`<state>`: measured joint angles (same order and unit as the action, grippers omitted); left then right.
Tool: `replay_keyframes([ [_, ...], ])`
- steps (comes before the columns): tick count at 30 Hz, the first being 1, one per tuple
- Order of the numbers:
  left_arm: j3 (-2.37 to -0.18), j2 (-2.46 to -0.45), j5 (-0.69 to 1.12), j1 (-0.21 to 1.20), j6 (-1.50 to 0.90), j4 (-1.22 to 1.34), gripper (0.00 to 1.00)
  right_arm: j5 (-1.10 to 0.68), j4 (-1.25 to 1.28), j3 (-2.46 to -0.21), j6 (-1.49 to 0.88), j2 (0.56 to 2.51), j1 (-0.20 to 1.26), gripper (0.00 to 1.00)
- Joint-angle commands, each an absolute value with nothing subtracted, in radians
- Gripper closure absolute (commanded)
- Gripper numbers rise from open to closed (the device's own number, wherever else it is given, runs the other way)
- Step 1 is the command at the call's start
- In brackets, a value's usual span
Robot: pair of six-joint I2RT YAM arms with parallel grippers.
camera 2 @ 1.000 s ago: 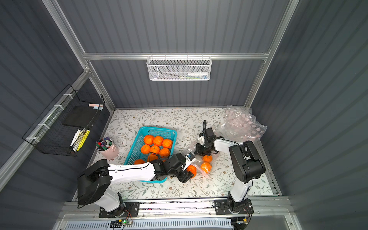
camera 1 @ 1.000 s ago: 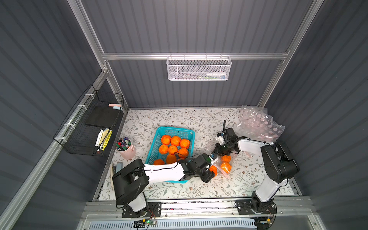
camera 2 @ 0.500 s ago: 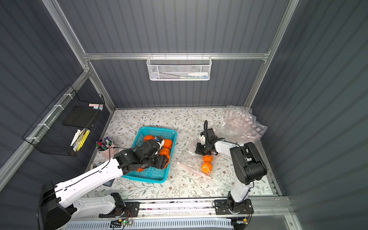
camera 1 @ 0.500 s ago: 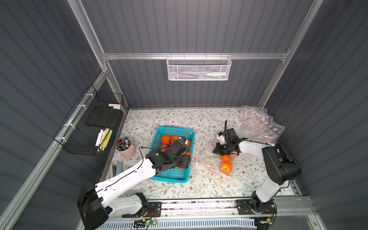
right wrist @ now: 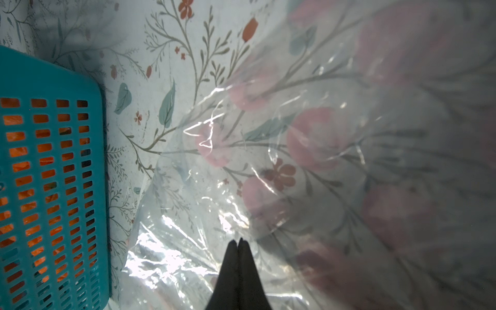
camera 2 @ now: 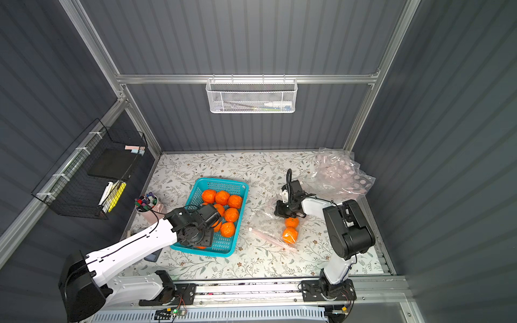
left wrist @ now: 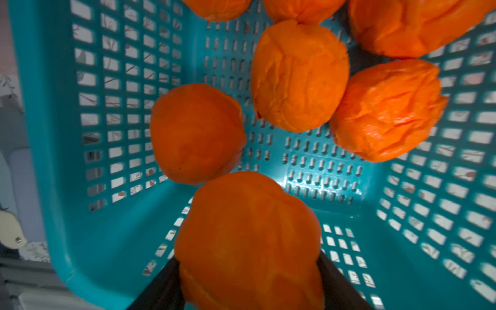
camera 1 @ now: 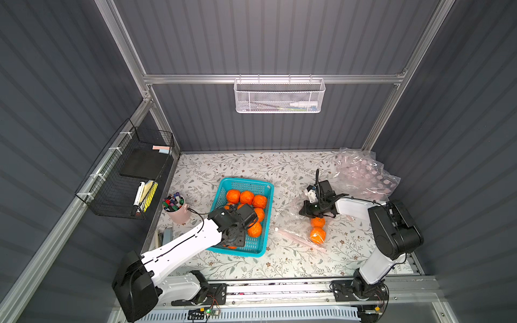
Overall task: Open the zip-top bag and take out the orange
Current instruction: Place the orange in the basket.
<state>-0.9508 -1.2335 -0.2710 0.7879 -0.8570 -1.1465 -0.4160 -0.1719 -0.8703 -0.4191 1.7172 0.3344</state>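
The clear zip-top bag (camera 1: 300, 233) lies on the flowered table right of the teal basket (camera 1: 246, 181), its pink zip strip toward the front. Two oranges (camera 1: 318, 222) (camera 1: 317, 235) sit inside it. My right gripper (right wrist: 237, 241) is shut on the bag's film at the bag's far end (camera 1: 316, 211). My left gripper (left wrist: 247, 264) is shut on an orange (left wrist: 248, 236), its black fingers (left wrist: 162, 288) on either side. It hangs over the basket's near end, where the wrist (camera 1: 232, 223) hides it in both top views.
Several loose oranges (camera 1: 246, 197) fill the far part of the basket (camera 2: 223, 181). A pink cup of markers (camera 1: 176, 208) stands left of it. Crumpled clear bags (camera 1: 361, 173) lie at the back right. A black wire rack (camera 1: 131, 173) hangs on the left wall.
My left arm lifted away from the bag's mouth with an orange and swung left over the basket. The bag still holds two oranges. My right gripper stayed put.
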Motion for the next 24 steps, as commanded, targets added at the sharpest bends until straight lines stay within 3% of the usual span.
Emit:
replay_keyframes([
  [1,-0.961,-1.25,-0.324,0.783,-0.928,-1.267,0.33,-0.429,-0.164,-0.854,-0.425,1.722,0.334,0.97],
  [10,-0.902,-1.327,-0.417,0.692,-0.865,-1.164,0.31,-0.439,-0.164,-0.857,-0.426,1.733,0.334,0.96],
  [24,-0.901,-1.446,-0.396,0.541,-0.694,-0.885,0.28,-0.457,-0.156,-0.853,-0.431,1.744,0.336,0.96],
])
